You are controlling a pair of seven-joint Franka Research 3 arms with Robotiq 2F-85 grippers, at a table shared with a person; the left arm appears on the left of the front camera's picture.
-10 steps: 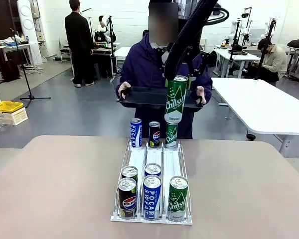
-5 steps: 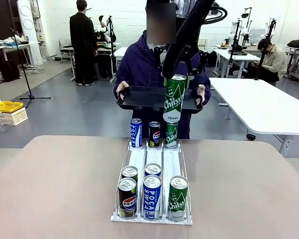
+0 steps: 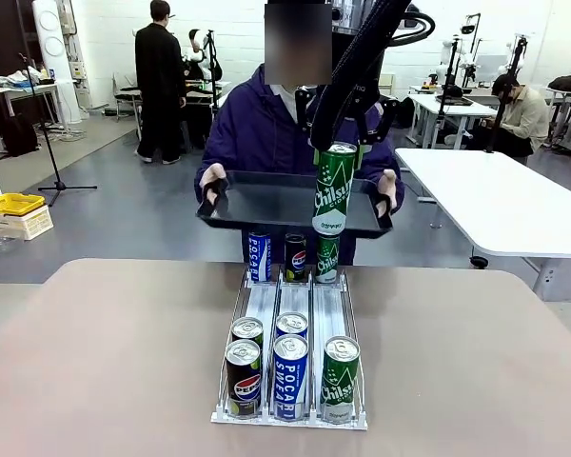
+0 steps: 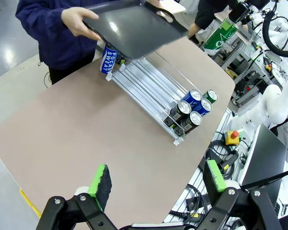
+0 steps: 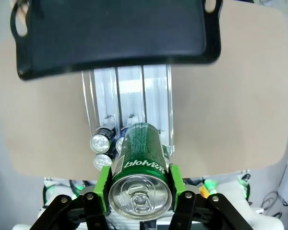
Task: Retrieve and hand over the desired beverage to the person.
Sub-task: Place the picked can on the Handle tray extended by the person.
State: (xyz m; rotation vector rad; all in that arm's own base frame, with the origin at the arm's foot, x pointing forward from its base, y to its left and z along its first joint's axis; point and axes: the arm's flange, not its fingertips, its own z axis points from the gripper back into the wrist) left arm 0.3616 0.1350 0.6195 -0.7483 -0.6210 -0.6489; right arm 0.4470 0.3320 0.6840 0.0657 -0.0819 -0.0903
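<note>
Right now my right gripper (image 5: pixel 140 192) is clamped on the green Chilsung can (image 3: pixel 334 188), which hangs nearly upright above the can rack (image 3: pixel 325 314), short of the black tray (image 3: pixel 262 200) the person (image 3: pixel 266 133) holds out at twelve o'clock. I should carry it forward over the tray's middle, lower until the base sits flat (the tray looks slightly tilted), and only then let go. My left gripper (image 4: pixel 156 179) is spread wide, empty.

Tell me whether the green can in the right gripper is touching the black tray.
Apart. In the right wrist view, rails of the rack show between the green can and the tray.
</note>
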